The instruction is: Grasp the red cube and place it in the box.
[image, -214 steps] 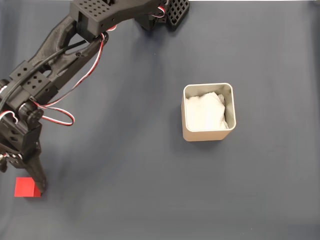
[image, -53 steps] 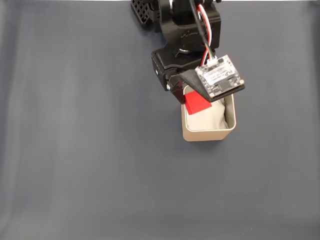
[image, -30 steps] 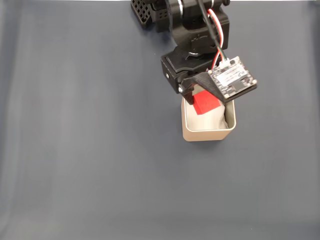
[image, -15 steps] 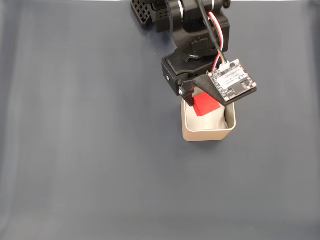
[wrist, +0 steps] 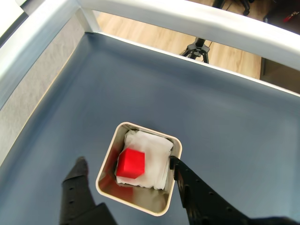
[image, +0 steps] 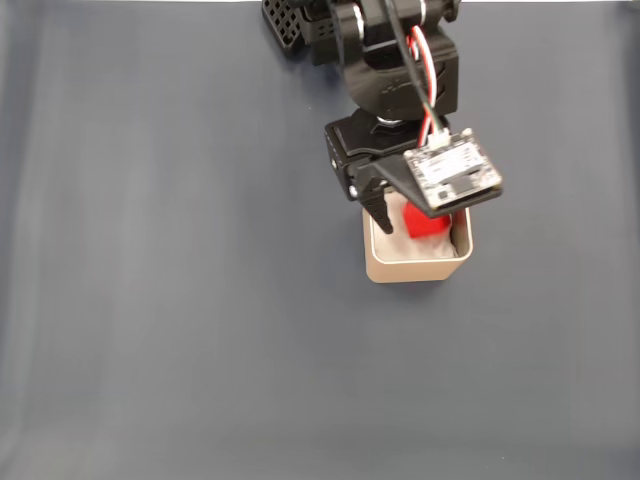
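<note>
The red cube [wrist: 130,163] lies on white padding [wrist: 152,152] inside the beige box [wrist: 106,161], free of any finger. My gripper [wrist: 126,161] hangs open above the box, one black finger [wrist: 77,180] outside its left wall and the other finger [wrist: 187,185] by its right rim in the wrist view. In the fixed view the red cube [image: 425,223] shows inside the box [image: 410,272], partly hidden under the wrist camera board [image: 452,177]. There my gripper [image: 415,218] is over the box with one fingertip [image: 383,218] at the box's left wall.
A dark blue-grey cloth [image: 180,300] covers the table. The arm's base [image: 330,25] stands at the top edge of the fixed view. A white frame rail [wrist: 187,18] borders the table's far side, with wooden floor and a tripod [wrist: 199,47] beyond.
My jaws have opened and the red cube has dropped from between them onto the padding in the box. The wrist has shifted slightly over the box.
</note>
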`<state>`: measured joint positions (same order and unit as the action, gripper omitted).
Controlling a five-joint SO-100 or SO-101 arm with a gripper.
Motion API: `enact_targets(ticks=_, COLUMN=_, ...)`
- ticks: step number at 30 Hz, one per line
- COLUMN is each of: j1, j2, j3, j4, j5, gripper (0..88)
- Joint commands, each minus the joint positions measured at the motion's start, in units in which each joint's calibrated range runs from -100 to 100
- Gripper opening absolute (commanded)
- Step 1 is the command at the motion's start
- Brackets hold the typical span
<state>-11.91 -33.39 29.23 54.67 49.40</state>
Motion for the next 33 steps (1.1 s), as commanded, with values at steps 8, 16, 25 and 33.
enact_targets(ticks=8, j1=0.3, j2=-0.7, j3=0.0, j4=-1.6, j5=0.1, gripper=52.4)
enact_targets(ticks=16, j1=0.3, j2=-0.7, j3=0.0, j4=-1.7, j5=0.2, gripper=52.4)
enact_targets(ticks=25, j1=0.5, j2=-0.7, j3=0.1, j4=-1.6, j5=0.1, gripper=52.4)
enact_targets(ticks=33, j1=1.0, j2=-1.7, j3=1.3, j4=-1.6, j5=0.2, gripper=51.1)
